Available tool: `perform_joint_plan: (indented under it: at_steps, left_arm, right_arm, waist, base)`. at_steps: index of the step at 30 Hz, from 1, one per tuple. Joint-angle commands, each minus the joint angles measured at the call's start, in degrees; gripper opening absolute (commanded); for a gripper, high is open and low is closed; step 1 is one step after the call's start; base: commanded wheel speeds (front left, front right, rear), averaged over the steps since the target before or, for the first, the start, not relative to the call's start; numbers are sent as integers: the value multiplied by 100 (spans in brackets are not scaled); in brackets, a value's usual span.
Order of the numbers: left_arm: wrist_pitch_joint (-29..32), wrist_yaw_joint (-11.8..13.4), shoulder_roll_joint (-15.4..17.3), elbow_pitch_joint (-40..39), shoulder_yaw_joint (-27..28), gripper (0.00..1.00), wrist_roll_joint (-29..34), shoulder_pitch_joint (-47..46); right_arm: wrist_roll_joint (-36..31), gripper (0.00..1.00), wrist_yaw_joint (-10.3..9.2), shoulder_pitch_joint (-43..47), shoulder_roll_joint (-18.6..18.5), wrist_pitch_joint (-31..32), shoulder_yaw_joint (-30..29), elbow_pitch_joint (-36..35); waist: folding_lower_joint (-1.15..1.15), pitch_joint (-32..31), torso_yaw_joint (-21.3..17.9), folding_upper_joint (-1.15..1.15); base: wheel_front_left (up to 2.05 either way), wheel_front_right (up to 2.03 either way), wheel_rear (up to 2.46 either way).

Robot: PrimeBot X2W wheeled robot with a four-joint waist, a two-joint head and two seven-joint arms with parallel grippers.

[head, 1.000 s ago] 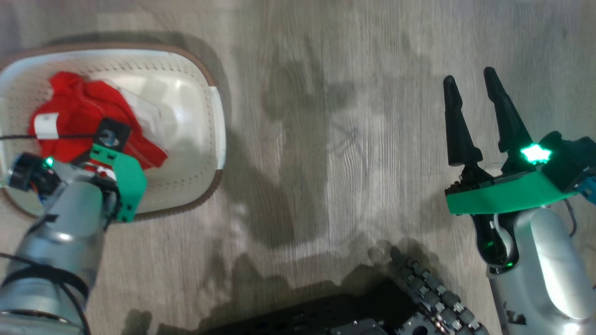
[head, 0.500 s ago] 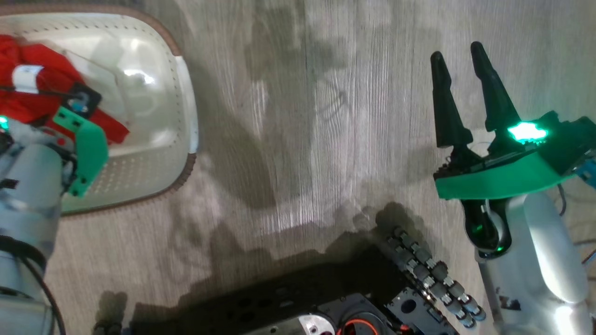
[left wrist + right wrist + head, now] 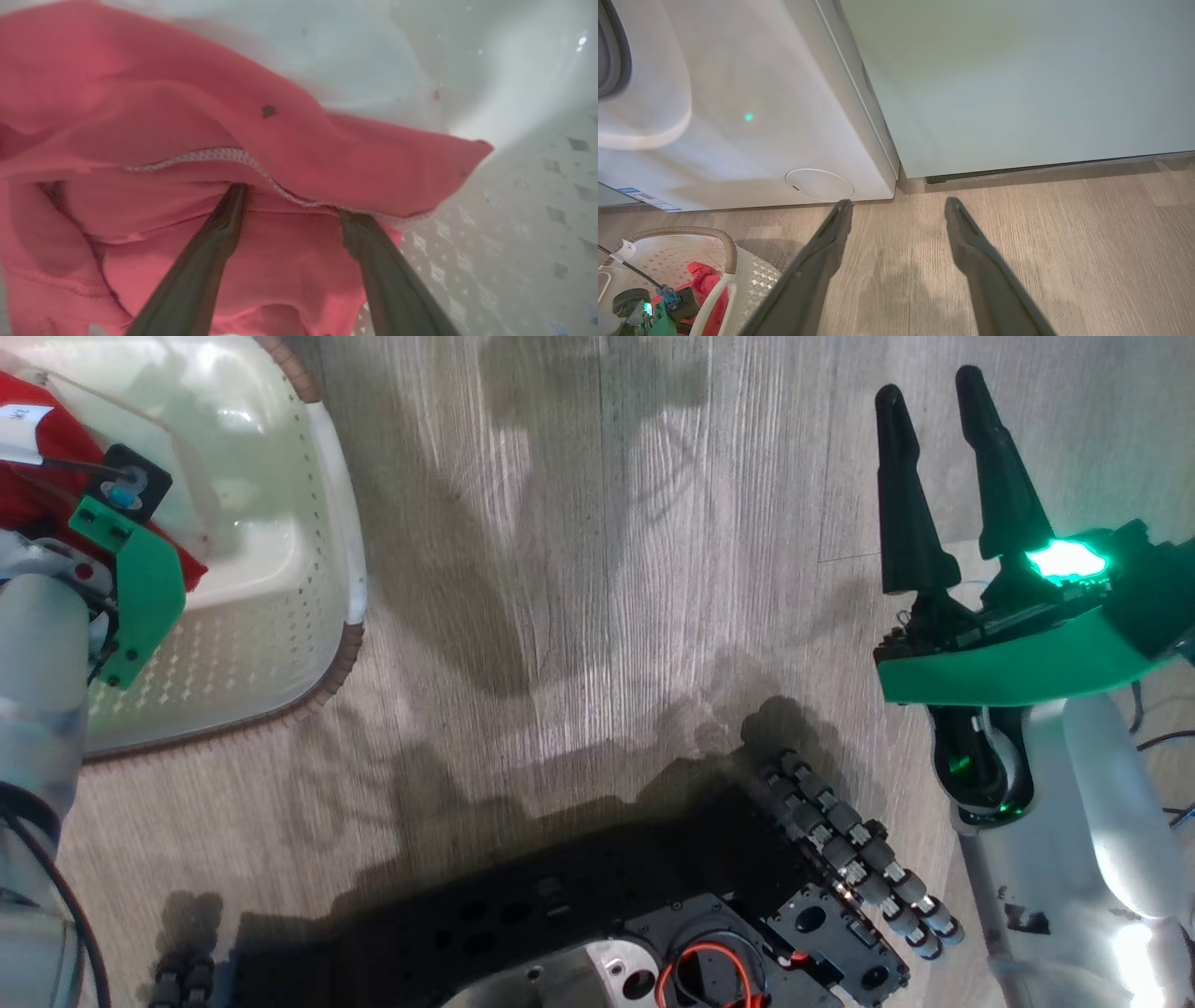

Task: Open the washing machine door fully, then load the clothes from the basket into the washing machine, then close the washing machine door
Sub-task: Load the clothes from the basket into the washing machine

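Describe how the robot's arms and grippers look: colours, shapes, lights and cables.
Both forearms are pale silver with bright green wrist brackets. The right gripper has two long, tapered black fingers and a glowing green light. The left gripper has matching dark fingers and a thin black cable at its wrist.

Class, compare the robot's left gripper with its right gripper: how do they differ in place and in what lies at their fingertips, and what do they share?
1. The left gripper reaches down inside the basket; the right gripper hangs over bare floor.
2. The left gripper's tips meet a fold of the clothes; the right gripper's tips touch nothing.
Shared: both stand open, with two long dark fingers.
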Motion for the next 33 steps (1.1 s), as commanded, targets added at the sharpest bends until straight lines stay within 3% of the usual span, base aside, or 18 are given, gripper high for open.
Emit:
perform_joint_plan:
  at_steps: [1,9,10,11,22,33]
  left_arm:
    - [38,41,202,-11,73,100,16,101]
    - [305,111,154,-8,233,100,-279,92]
    - [385,81,152,-8,262,6,-333,107]
    - [417,62,150,-8,279,0,-372,113]
    - [310,114,141,-7,259,0,-535,122]
    - [-364,356,-279,-7,581,0,-1079,495]
  right_arm:
    - [-24,100,0,214,29,-53,108,-173]
    - [-61,100,0,209,31,-53,110,-225]
    - [-66,100,0,204,31,-53,112,-228]
    - [-72,100,0,198,31,-53,114,-234]
    - [-123,100,0,89,32,-53,117,-235]
    - [-223,100,0,124,-12,-53,2,-118]
  waist:
    - [-1,19,14,0]
    - [-1,47,30,0]
    - [-1,43,30,0]
    - [-1,40,29,0]
    - [-1,-12,56,0]
    - [-1,-784,302,0]
  base:
    - [0,0,0]
    - [0,0,0]
    - [0,0,0]
    - [0,0,0]
    - [0,0,0]
    - [0,0,0]
